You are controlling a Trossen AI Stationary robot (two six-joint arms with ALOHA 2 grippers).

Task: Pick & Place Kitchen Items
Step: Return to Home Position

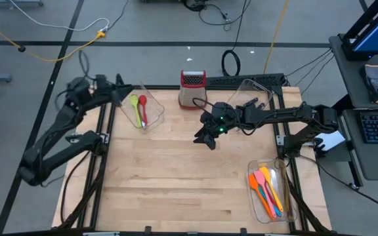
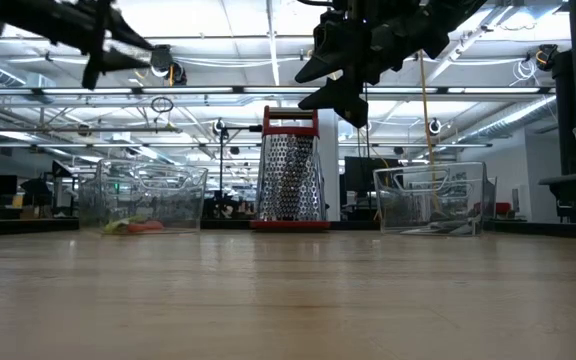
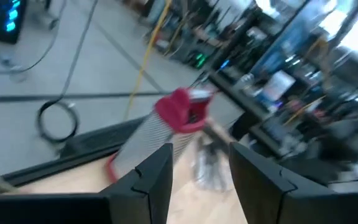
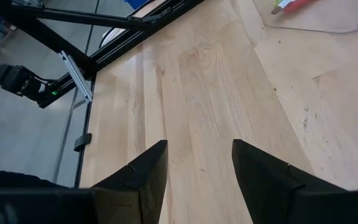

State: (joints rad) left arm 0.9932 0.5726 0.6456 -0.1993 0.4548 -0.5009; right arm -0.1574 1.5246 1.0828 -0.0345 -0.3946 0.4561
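- Sorting looks finished; I judge homing both arms the step in hand.
- Left gripper (image 1: 119, 92), part open and empty, hovers beside the clear plastic bin (image 1: 155, 111) holding a light green serving spoon (image 1: 135, 105).
- Right gripper (image 1: 206, 137), spread and empty, hangs near the steel box grater with red top (image 1: 192, 88).
- Next: I retract both, clearing bin rims.

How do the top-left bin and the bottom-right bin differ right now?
Contents: the top-left bin holds two items, a light green spoon and a red utensil. The bottom-right bin holds a fuller bunch, one orange utensil with yellow, pink and blue ones.
Place: the top-left bin sits near the grater; the bottom-right bin sits at the table's near right edge.
Shared: both are clear plastic, with the utensils lying flat inside.
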